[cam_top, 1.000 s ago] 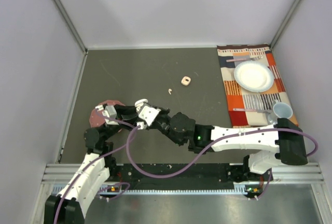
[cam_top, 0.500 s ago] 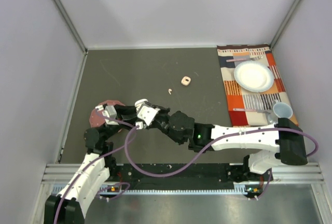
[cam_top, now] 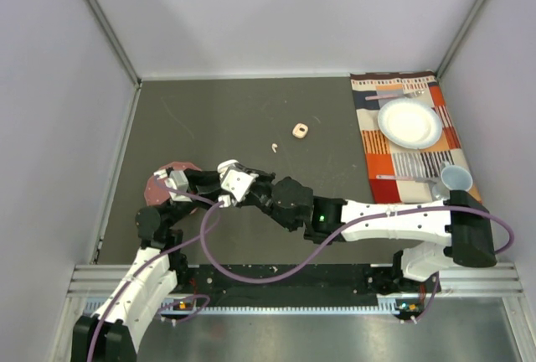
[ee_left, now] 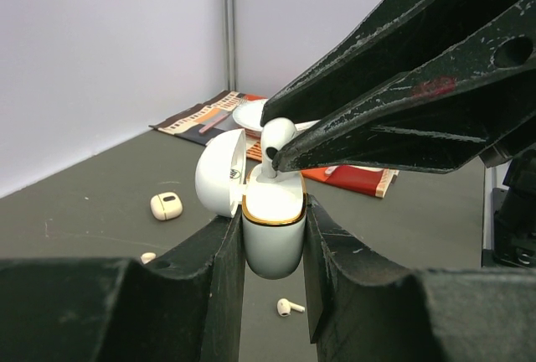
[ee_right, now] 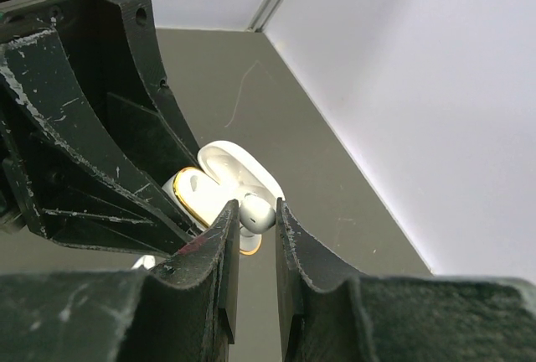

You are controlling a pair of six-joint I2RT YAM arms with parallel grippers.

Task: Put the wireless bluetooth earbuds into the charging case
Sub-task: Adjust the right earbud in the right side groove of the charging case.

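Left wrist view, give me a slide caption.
Left jaws clamp the open charging case; right jaws hold a white earbud at its socket.

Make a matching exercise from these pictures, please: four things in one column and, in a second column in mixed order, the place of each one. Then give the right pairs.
Things
1. white charging case
2. white earbud
3. peach case
4. white plate

Places
A. on the striped placemat
B. pinched in the right gripper, at the mouth of the open case
C. lying on the grey table, apart from both grippers
D. clamped upright in the left gripper, lid open

Pairs: 1-D, 2-B, 3-C, 4-A
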